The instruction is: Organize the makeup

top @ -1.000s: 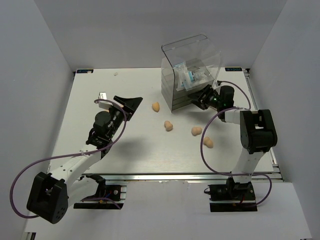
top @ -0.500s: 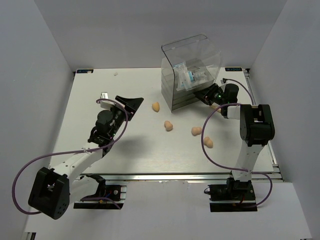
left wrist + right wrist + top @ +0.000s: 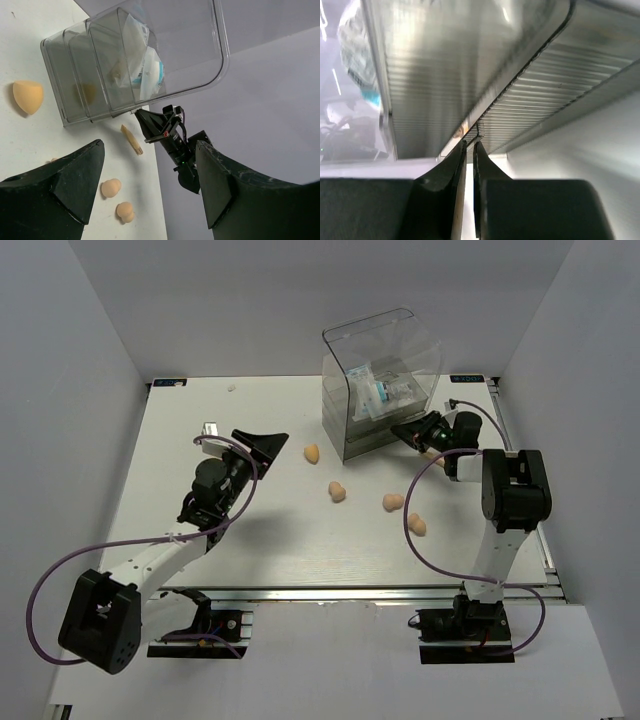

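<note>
The packet (image 3: pixel 383 390) is sitting in the top compartment of the clear box (image 3: pixel 380 355) at the back of the surface (image 3: pixel 300 550), just right of centre. Its white and blue print is showing through the wall, but the lettering is too small to read in any view. 4 peach sponges (image 3: pixel 337 491) are lying loose on the surface in front of the box, apart from each other. The overhead view is showing all 4, while the left wrist view is catching only 3 clearly. That view is also showing a thin peach stick (image 3: pixel 131 139) lying just beside the box's base, beneath the right hand (image 3: pixel 403 430); overhead the stick is hard to make out. The left hand (image 3: pixel 245 437) is hovering with its fingers spread wide, holding nothing. The right hand is pointing at the foot of the box, fingers pressed almost together with only a sliver between them. The right wrist view is showing them right at a ribbed drawer edge, though I cannot tell whether they are pinching it.
</note>
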Available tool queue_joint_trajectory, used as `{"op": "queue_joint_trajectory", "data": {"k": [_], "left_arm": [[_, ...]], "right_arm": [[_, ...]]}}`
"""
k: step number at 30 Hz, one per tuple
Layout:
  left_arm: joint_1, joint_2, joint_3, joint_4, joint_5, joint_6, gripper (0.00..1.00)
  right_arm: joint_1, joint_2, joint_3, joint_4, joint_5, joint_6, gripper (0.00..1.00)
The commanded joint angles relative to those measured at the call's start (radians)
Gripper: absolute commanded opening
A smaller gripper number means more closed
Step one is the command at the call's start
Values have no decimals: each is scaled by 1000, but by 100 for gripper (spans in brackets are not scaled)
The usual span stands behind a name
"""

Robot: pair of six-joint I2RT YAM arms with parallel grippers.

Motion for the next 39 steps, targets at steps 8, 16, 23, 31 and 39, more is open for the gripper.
{"op": "queue_joint_trajectory", "data": {"k": [8,16,23,31,39], "left_arm": [[4,58,28,76,73,-4,83],[4,152,129,-20,168,71,69],[-2,247,286,-283,256,280,8],[-21,419,470,-743,166,376,53],[-78,537,538,-794,144,374,65]], "right_arm": [[-86,-202,-216,-27,-74,-112,21],[-86,-286,-152,-342,-168,-456,52],[-83,-381,12,-958,-216,-1086,49],[54,-423,113,-1423,152,-1665,55],[219,-523,-46,-1446,325,-1691,64]]}}
